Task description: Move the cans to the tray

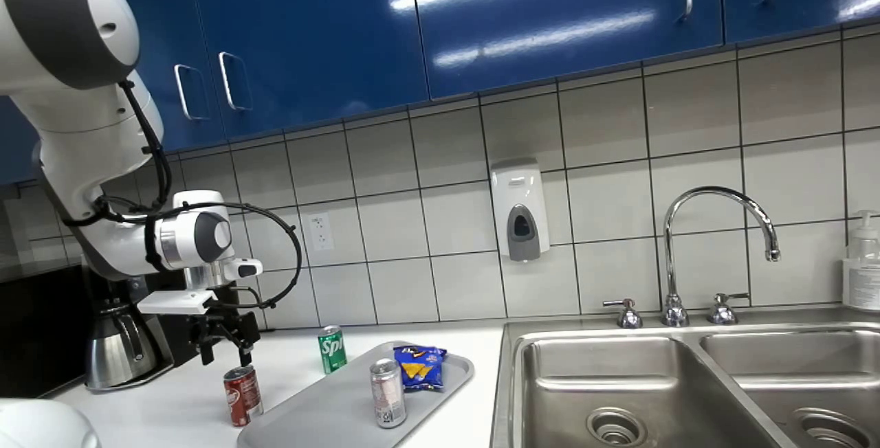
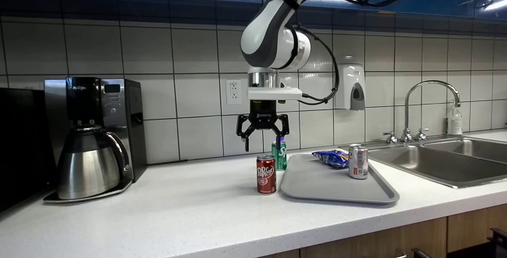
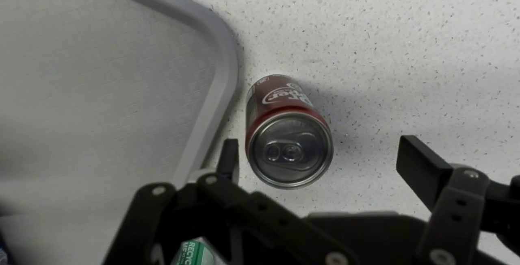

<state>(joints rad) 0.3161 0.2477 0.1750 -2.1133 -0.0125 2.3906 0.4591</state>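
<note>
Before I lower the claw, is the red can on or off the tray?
Off: the red can stands on the counter; the wrist view shows a narrow gap to the tray.

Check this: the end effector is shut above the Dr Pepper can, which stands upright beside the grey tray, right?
Only "shut" is wrong: the wrist view shows the end effector open above the Dr Pepper can, which stands upright beside the grey tray.

Kitchen, in an exterior view: blue wall cabinets [image 1: 385, 56] at 12 o'clock; tiled backsplash [image 1: 460, 221] below them; curved chrome faucet [image 1: 670, 266] at 3 o'clock; steel double sink [image 1: 735, 391] at 4 o'clock; coffee carafe [image 1: 120, 348] at 8 o'clock.
</note>
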